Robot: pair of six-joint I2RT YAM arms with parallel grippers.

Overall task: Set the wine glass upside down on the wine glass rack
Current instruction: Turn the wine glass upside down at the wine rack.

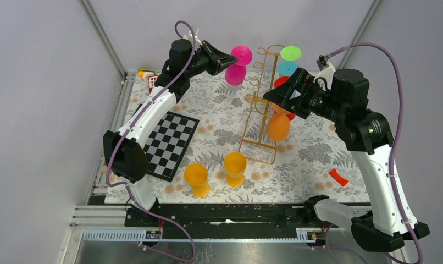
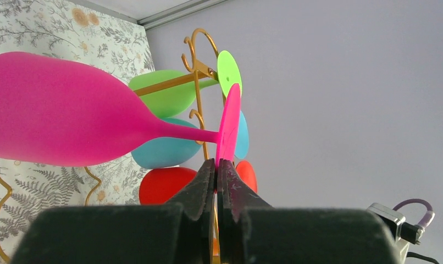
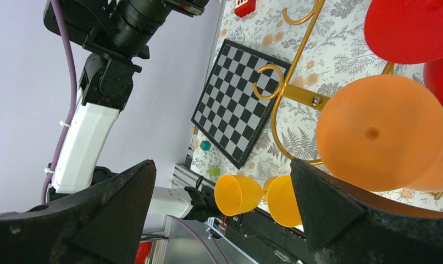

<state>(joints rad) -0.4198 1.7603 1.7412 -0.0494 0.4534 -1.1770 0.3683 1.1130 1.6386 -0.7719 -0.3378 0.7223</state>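
Referring to the left wrist view, confirm that the left gripper (image 2: 216, 165) has its fingers pressed together on the rim of the foot disc of the pink wine glass (image 2: 71, 115). The disc stands edge-on directly beyond the fingertips. The stem and bowl extend off to one side of them.

In the overhead view, you see the same glass (image 1: 236, 74) at the tip of the left gripper (image 1: 230, 58), with the disc above the bowl. It is just beside the curled hooks of the wine glass rack (image 1: 261, 104), and a narrow gap shows between them.

Beyond the left fingers, past the pinched disc, the gold rack (image 2: 197, 82) already carries a green glass (image 2: 164, 93), a blue glass (image 2: 164, 151) and a red glass (image 2: 167, 184).

Check the right gripper (image 3: 222, 170): its fingers are spread wide and hold nothing. The foot disc of an orange glass (image 3: 381, 135) hanging on the rack lies just beyond the outer finger. You cannot tell whether that finger touches it.

Between the spread fingers, well beyond them, two yellow glasses (image 3: 238, 193) stand on the flowered tablecloth (image 1: 219, 110). A checkerboard (image 3: 236, 110) lies farther beyond them on the same cloth.
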